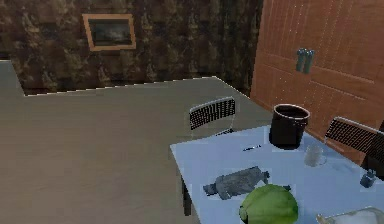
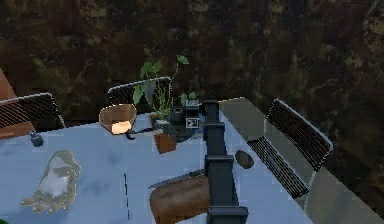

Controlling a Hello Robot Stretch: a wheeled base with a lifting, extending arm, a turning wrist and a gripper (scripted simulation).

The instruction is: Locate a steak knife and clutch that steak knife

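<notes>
The forward view looks ahead and somewhat down across bare floor (image 1: pixel 90 150) to a dark patterned wall (image 1: pixel 180 40), catching a pale blue tabletop (image 1: pixel 205 160) at lower right. The arm side view looks closely down on that same tabletop (image 2: pixel 95 160).

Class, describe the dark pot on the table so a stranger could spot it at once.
Find the pale blue table by the wooden wall. At its far edge stands a dark pot. It alone stands tall and black; the glass beside it is pale.

Arm (image 2: pixel 219 165) extended, hand (image 2: pixel 179 117) at tip
</notes>
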